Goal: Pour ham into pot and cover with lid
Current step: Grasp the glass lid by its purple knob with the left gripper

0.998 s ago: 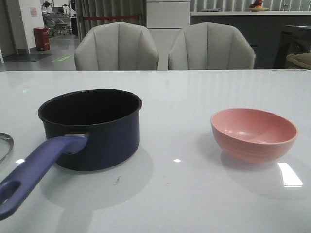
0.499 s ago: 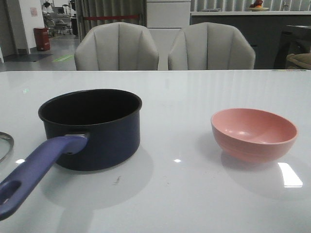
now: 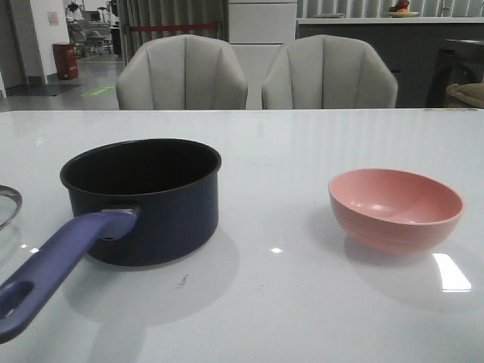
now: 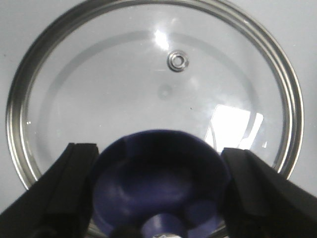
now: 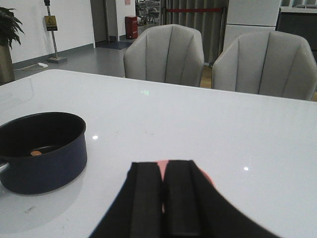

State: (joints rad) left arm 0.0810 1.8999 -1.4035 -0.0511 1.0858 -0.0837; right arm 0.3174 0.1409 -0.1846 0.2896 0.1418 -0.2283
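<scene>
The dark navy pot (image 3: 142, 200) stands at the left of the table, its purple-blue handle (image 3: 57, 265) pointing toward me. Inside it lies one small orange ham chunk (image 5: 36, 152). The lid (image 4: 99, 74) is clear glass with a metal rim; only its edge (image 3: 7, 203) shows in the front view, at the far left. My left gripper (image 4: 158, 149) is shut on the lid's blue knob (image 4: 161, 183), one finger on each side. My right gripper (image 5: 163, 166) is shut with nothing in it, just above the pink bowl (image 5: 207, 178). Neither arm shows in the front view.
The pink bowl (image 3: 395, 208) sits at the right of the table and looks empty. Two grey chairs (image 3: 257, 76) stand behind the table's far edge. A potted plant (image 5: 7, 44) and a sign stand on the floor beyond.
The lid's rim at the far left of the front view has risen a little. Pot and bowl have not moved.
</scene>
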